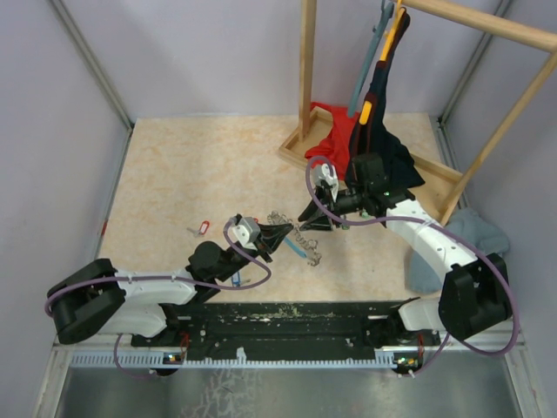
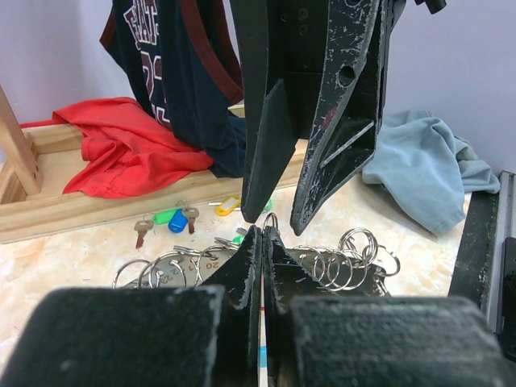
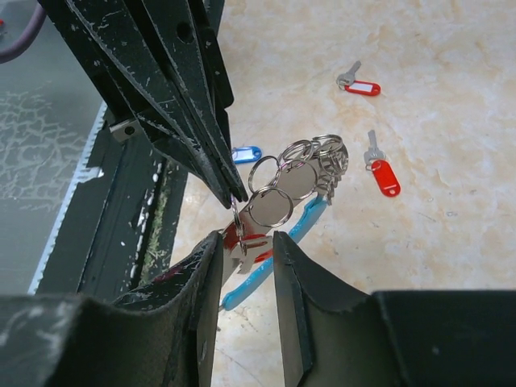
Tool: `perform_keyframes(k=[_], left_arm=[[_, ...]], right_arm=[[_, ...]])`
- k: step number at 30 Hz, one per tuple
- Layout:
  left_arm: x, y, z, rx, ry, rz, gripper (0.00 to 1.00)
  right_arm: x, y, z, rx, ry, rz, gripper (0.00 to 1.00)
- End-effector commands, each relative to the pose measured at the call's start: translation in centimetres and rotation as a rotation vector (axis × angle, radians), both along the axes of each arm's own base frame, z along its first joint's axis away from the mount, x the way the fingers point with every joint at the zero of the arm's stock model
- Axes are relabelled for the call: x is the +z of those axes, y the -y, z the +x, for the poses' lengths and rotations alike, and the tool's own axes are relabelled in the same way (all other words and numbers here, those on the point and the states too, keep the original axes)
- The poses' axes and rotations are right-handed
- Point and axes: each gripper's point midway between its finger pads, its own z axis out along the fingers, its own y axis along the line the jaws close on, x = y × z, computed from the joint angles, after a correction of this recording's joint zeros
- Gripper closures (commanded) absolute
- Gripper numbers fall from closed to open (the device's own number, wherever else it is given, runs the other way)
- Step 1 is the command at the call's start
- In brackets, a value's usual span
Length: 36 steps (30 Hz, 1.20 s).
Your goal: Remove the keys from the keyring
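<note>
Two grippers, one loop: my left gripper (image 2: 262, 235) has its fingers pressed together on a link of the keyring (image 3: 294, 165); my right gripper (image 3: 247, 240) stands spread, with a ring and a red tag (image 3: 256, 256) in the gap
Keyring: hanging from my left tips and seemingly lifted off the table (image 1: 191, 174), rings bunched, its light-blue sleeve (image 3: 262, 274) drooping under my right fingers
Keys lying apart: two red-tagged keys (image 3: 380, 173) and a blue-tagged key (image 3: 246, 153) rest on the table, well clear of the loop
Slip risk: my left hold is only at the very tips, so a sideways tug from the right could pull the link out and drop the whole chain
Wrong-catch risk: the rings overlap so tightly that closing my right fingers may clamp a ring or the sleeve instead of the tag — then pulling moves the loop, not the key
Collision risk: the two sets of tips are nearly touching; any inward drift and they strike
Tangle risk: a floppy chain can swing and hook a finger as I pull away
</note>
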Motion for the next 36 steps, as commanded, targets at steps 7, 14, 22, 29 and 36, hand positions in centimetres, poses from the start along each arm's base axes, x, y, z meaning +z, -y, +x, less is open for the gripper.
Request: perform_keyframes(k=[7,14,22,29,36], left_arm=[[1.9,-0.2,-0.3,-0.016,0.031,-0.076,1.00],[1.9,-0.2,-0.2,-0.011,0.027,-0.078,1.00],[1.6,-0.4,-0.1,-0.008,0.017,-0.077,1.00],[0.7,-1.1,-1.3,-0.053,0.018,-0.051,0.73],[0.4,-0.8,-3.8,-0.185,0.171,0.080,0.57]], right_arm=[[0.6,-1.1,-0.7,0.058,0.028,0.041,0.78],[0.4,-1.4,-1.0,0.070,0.037,0.030,0.85],[0.5,-1.6,-1.3,0.083,0.078,-0.003,1.00],[0.6,-0.1,-0.3,0.048,0.207,-0.129,1.00],[-0.2,1.7,-0.2,0.056,0.409,-0.360,1.00]])
